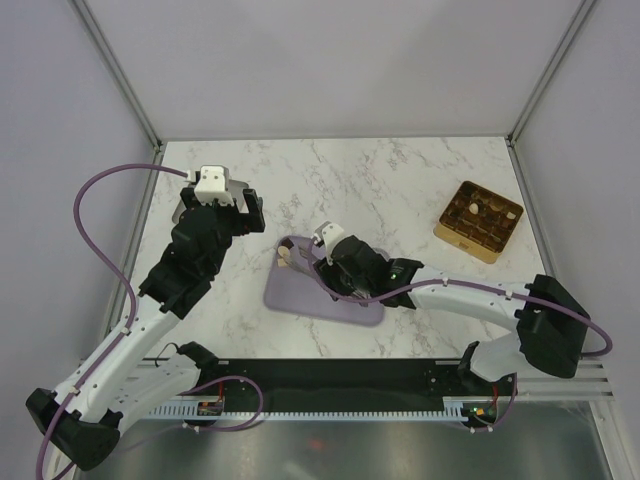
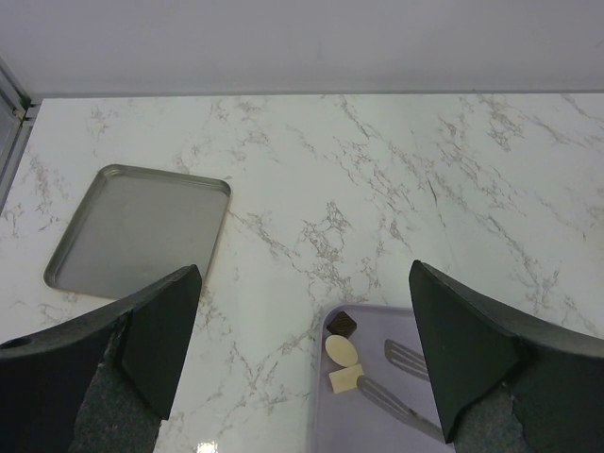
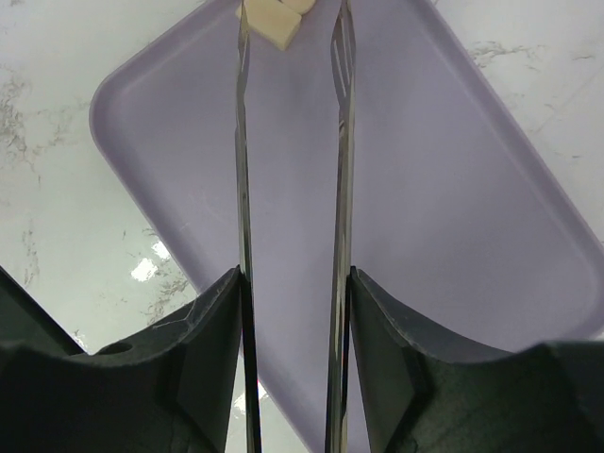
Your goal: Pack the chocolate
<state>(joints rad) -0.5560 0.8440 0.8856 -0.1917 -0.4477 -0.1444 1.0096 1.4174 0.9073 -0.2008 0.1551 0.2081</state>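
Left fingers [image 2: 160,330]: spread fully wide, holding nothing, touching nothing, hanging over the bare marble table [image 2: 377,170]. Right fingers [image 3: 212,349]: part closed, pinching the tongs [image 3: 243,142]. One pad presses on the outside of each blade, and the two blades stand apart and nearly parallel, reaching out over the lilac tray [image 3: 453,170]. Chocolate [image 2: 342,350]: three pieces seen on the lilac tray, grouped in its far left corner. They are one dark brown square, one cream oval and one cream square, lying close together in a short row. In the right wrist view a cream piece lies at the tong tips, between the blades; contact cannot be told. Box [image 1: 462,243]: gold, compartmented, on the table to the right and well apart from the lilac tray. Two small cream shapes show in the cells. Metal tray [image 2: 132,231]: flat on the table at the far left, apart from the lilac tray.
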